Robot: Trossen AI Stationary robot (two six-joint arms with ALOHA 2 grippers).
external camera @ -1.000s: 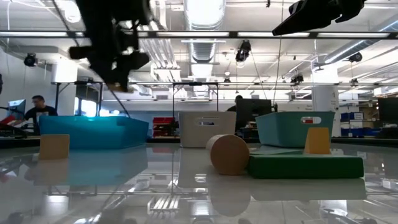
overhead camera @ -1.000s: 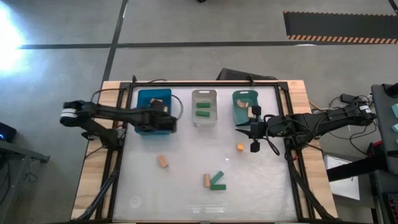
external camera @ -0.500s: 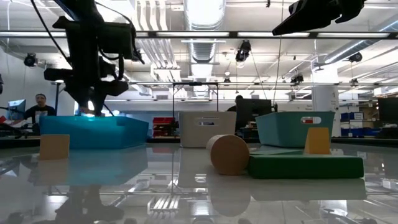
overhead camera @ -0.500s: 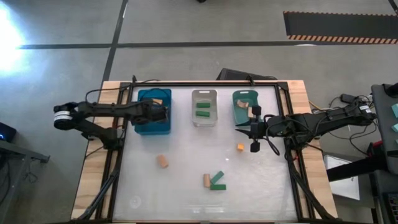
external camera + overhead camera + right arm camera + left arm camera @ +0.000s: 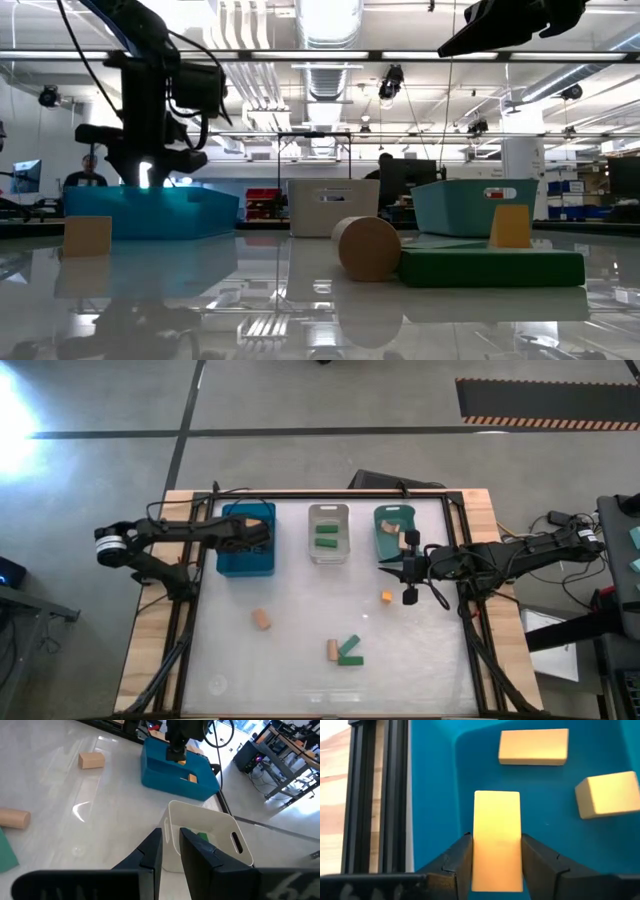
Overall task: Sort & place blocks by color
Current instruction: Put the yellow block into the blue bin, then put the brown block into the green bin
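My left gripper [image 5: 258, 532] reaches down into the blue bin [image 5: 240, 555] and is shut on a pale tan bar [image 5: 496, 820]. Two more tan blocks [image 5: 533, 746] [image 5: 606, 794] lie on the bin's floor. In the low view the left gripper [image 5: 140, 165] stands at the bin's rim [image 5: 150, 190]. My right gripper [image 5: 404, 570] hangs shut and empty above the table, near the teal bin [image 5: 396, 532]. A tan cube [image 5: 261, 619], a tan cylinder [image 5: 332, 650], green bars [image 5: 349, 652] and an orange block [image 5: 386, 596] rest on the table. My left gripper pinches the tan bar by its two long sides [image 5: 480, 850], one finger [image 5: 462, 857] on each. The fingers come from above, pointing down, and lie along the bar. The bar's free end points at the bin's floor; whether it touches the floor I cannot tell.
The clear bin [image 5: 328, 532] between the blue and teal bins holds green blocks. The teal bin holds tan pieces. All three bins stand along the table's far edge. A black frame rail [image 5: 375, 795] runs beside the blue bin. People show in the room behind.
My left gripper has moved from the blue bin's near right corner toward the left and come down, from well above the bin to its rim, carrying the tan bar.
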